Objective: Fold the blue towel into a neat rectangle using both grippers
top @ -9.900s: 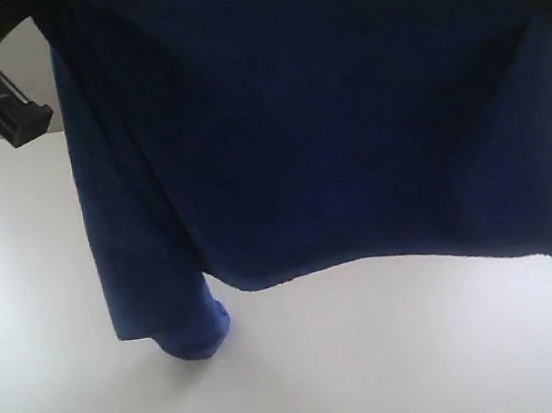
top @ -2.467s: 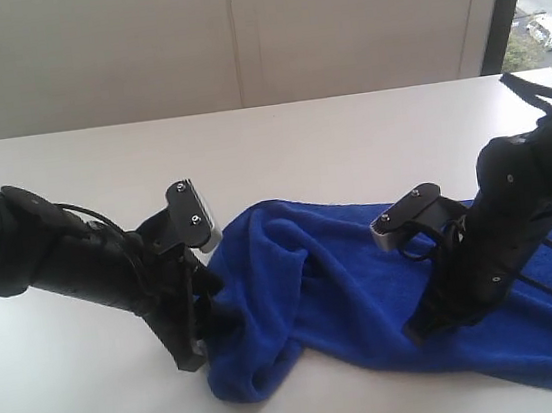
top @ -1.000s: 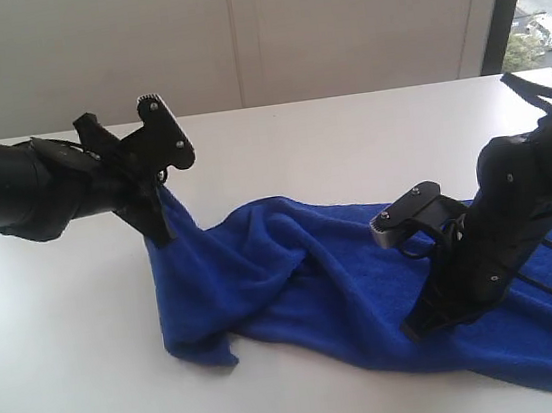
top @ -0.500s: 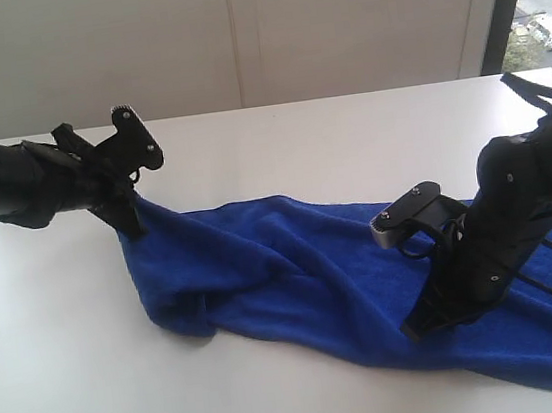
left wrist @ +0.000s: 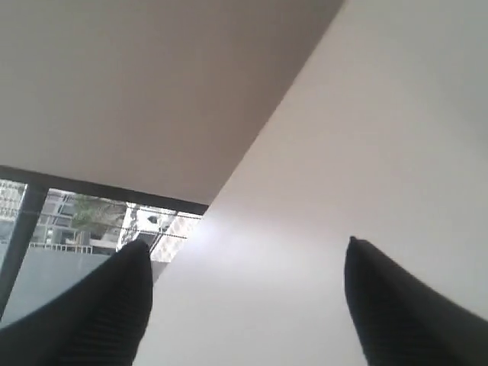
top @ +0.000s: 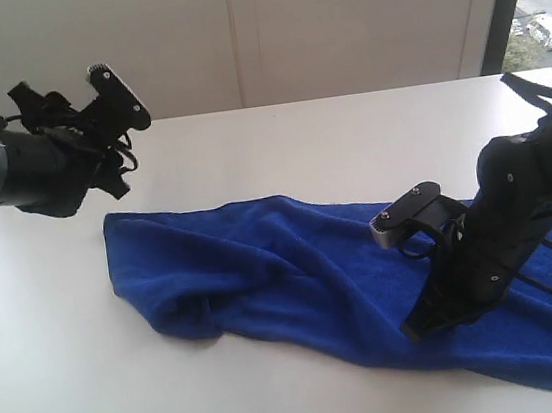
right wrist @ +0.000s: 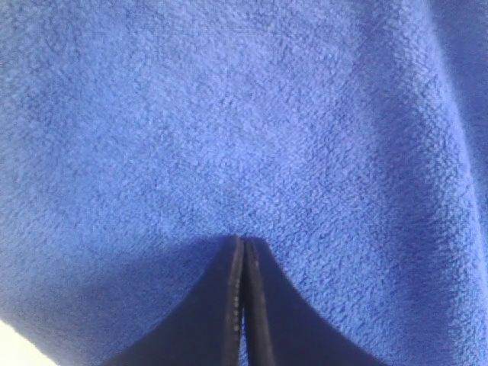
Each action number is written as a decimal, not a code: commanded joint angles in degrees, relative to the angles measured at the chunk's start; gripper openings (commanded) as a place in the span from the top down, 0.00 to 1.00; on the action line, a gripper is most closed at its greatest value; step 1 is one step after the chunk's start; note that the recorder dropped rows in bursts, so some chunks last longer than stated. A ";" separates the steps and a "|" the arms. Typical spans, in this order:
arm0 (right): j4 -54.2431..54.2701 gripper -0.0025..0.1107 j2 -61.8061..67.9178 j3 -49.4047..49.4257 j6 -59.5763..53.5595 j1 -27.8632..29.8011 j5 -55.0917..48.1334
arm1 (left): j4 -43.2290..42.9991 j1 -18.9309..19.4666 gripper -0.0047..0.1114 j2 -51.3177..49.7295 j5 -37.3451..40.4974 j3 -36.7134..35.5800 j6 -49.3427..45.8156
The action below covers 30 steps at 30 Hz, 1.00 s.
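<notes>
A: Starting with the towel [top: 296, 285]: where is it found?

B: It is spread on the bench [top: 308, 137] as a long rumpled band, running from the left-centre to the near right corner of the exterior view. A puffed fold is seen at its near left edge, so no neat rectangle is formed yet.

A: And how is the left pincer [left wrist: 244, 248] held?

B: It is released: its fingers are parted wide with nothing between them. It is raised above the bench, beyond the towel's left end and apart from it. That end is judged to be laid out for flattening.

A: The right pincer [right wrist: 243, 242]?

B: It is clenched, with its tips pressed down on the cloth near the right end, probably so that the towel is pinned while the other end is arranged. Whether a pinch of cloth is caught cannot be told.
</notes>
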State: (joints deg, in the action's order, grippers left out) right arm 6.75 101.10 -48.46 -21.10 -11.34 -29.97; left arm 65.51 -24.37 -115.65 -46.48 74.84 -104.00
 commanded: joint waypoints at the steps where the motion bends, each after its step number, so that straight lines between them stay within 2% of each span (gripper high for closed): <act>1: 0.15 0.98 0.27 -0.11 -0.79 -0.12 -0.68 | 25.63 -6.42 0.33 4.73 -1.62 0.21 -9.49; 3: 0.15 0.98 0.27 -0.11 -0.79 -0.12 -0.68 | 34.43 -10.17 0.37 6.54 0.52 -0.88 -16.80; 4: 0.15 0.98 0.27 -0.11 -0.79 -0.12 -0.56 | 34.43 -12.22 0.41 7.17 -2.23 -2.11 -17.37; 5: 0.15 0.98 0.27 -0.15 -0.79 -0.12 -0.42 | 34.43 -16.22 0.52 8.20 -7.29 -3.15 -17.37; 9: 0.87 0.98 0.27 -0.15 -0.79 -0.12 -0.10 | 34.43 -20.27 0.75 9.56 -10.90 -3.51 -17.37; 10: 0.87 0.98 0.27 -0.15 -0.79 -0.12 -0.64 | 34.43 -20.95 0.92 10.06 -10.69 -4.29 -17.23; 11: 0.87 0.98 0.27 -0.15 -0.79 -0.12 -0.92 | 34.43 -20.95 0.96 10.39 -9.90 -4.93 -16.80; 14: 0.99 0.98 0.27 -0.15 -0.79 -0.12 -1.16 | 34.43 -20.34 0.96 12.60 0.47 -9.22 -16.51; 17: 1.21 0.98 0.27 -0.15 -0.79 -0.12 -1.34 | 34.43 -19.64 0.96 17.18 17.56 -14.59 -13.86; 20: 1.21 0.98 0.27 -0.15 -0.69 -0.12 -1.45 | 34.43 -16.27 0.96 24.05 33.44 -21.13 -3.70; 23: 1.32 0.98 0.27 -0.15 -0.44 -0.12 -1.22 | 34.43 -14.92 0.96 27.81 39.51 -26.76 0.55; 27: 2.00 0.98 0.27 -0.15 -0.21 -0.12 -0.54 | 34.43 -13.18 0.96 31.28 53.31 -35.23 0.84; 30: 2.65 0.98 0.27 -0.15 -0.93 -0.12 -0.54 | 34.43 -10.66 0.96 32.59 56.03 -40.46 3.88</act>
State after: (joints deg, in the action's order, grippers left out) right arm 8.63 101.18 -48.57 -21.19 -11.34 -30.33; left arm 98.78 -36.81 -84.38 6.81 37.63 -102.44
